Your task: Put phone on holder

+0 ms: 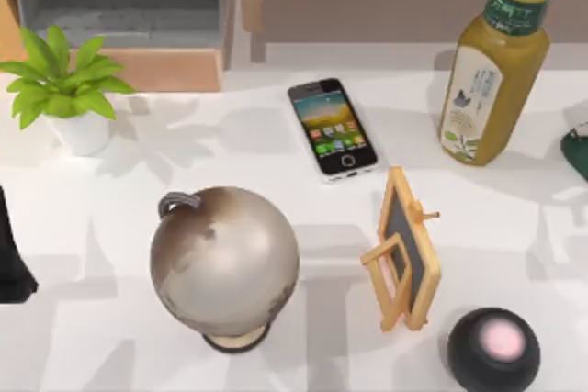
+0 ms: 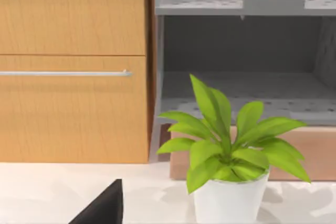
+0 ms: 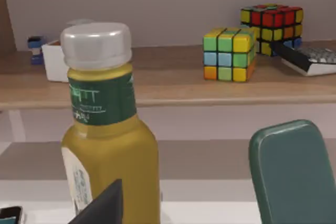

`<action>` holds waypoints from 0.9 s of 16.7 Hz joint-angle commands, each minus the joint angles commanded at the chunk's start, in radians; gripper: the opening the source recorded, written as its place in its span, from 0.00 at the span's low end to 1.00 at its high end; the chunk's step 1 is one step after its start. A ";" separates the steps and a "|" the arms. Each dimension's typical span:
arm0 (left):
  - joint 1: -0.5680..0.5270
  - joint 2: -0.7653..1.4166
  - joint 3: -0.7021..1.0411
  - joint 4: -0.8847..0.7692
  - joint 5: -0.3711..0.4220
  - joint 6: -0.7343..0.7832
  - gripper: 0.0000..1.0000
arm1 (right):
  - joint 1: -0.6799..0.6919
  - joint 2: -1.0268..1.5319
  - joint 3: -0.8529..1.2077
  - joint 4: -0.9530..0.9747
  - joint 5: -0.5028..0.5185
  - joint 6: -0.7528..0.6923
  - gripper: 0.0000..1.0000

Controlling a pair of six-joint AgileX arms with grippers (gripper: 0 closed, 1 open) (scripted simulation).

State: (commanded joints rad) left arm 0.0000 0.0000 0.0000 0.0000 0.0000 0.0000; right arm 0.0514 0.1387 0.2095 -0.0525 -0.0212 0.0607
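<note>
The phone (image 1: 333, 128) is a slim white smartphone lying flat and face up on the white table, screen lit with colourful icons, at the middle back. The holder (image 1: 404, 250) is a small wooden easel with a dark panel, standing in front of the phone and a little to its right, with a gap between them. My left arm (image 1: 11, 259) sits parked at the table's left edge, far from both. A dark part of my right gripper (image 3: 100, 207) shows beside the bottle in the right wrist view, where a corner of the phone (image 3: 10, 214) also peeks in.
A grey globe (image 1: 225, 259) stands front left of the phone. A potted plant (image 1: 69, 89) is at the back left, a yellow-green bottle (image 1: 491, 80) at the back right, a black round speaker (image 1: 493, 348) at the front right. A dark green object (image 1: 577, 149) is at the right edge.
</note>
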 joint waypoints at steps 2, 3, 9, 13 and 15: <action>0.000 0.000 0.000 0.000 0.000 0.000 1.00 | 0.041 0.115 0.151 -0.044 -0.019 0.037 1.00; 0.000 0.000 0.000 0.000 0.000 0.000 1.00 | 0.065 0.187 0.244 -0.074 -0.028 0.055 1.00; 0.000 0.000 0.000 0.000 0.000 0.000 1.00 | 0.238 0.789 0.934 -0.324 -0.072 0.144 1.00; 0.000 0.000 0.000 0.000 0.000 0.000 1.00 | 0.347 1.240 1.381 -0.546 -0.073 0.176 1.00; 0.000 0.000 0.000 0.000 0.000 0.000 1.00 | 0.397 1.439 1.561 -0.653 -0.071 0.189 1.00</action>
State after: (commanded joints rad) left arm 0.0000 0.0000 0.0000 0.0000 0.0000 0.0000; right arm 0.4482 1.5779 1.7709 -0.7050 -0.0923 0.2494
